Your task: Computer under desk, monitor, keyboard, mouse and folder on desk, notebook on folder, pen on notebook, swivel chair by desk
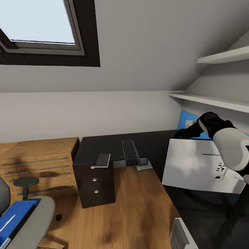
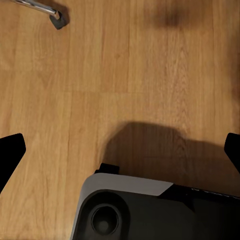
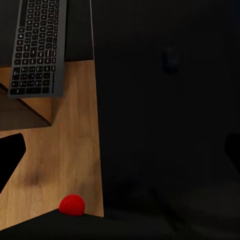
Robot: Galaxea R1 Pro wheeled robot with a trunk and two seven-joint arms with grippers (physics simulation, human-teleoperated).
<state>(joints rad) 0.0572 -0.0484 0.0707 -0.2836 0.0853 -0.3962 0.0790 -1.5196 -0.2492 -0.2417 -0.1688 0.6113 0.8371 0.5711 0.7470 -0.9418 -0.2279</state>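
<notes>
At the lower left of the head view, the swivel chair (image 1: 33, 221) carried the blue folder (image 1: 15, 216), with a thin white stick, perhaps the pen, lying on it. Just right of it a small black caster of the chair stood on the wood floor (image 1: 138, 214). The left claw (image 2: 120, 155) hung over that floor, spread wide and empty. At centre, the keyboard (image 1: 130, 153) rested on the black table (image 1: 100, 145), its near end jutting past the edge. To the right, the monitor (image 1: 197, 169) lay tilted, pale back up, over the table's right wing. The right claw (image 3: 120, 150) was also spread wide, gripping nothing, above the dark tabletop. The monitor looked like the job in hand: grip it by an edge, stand it upright well back, and leave room alongside for the keyboard.
</notes>
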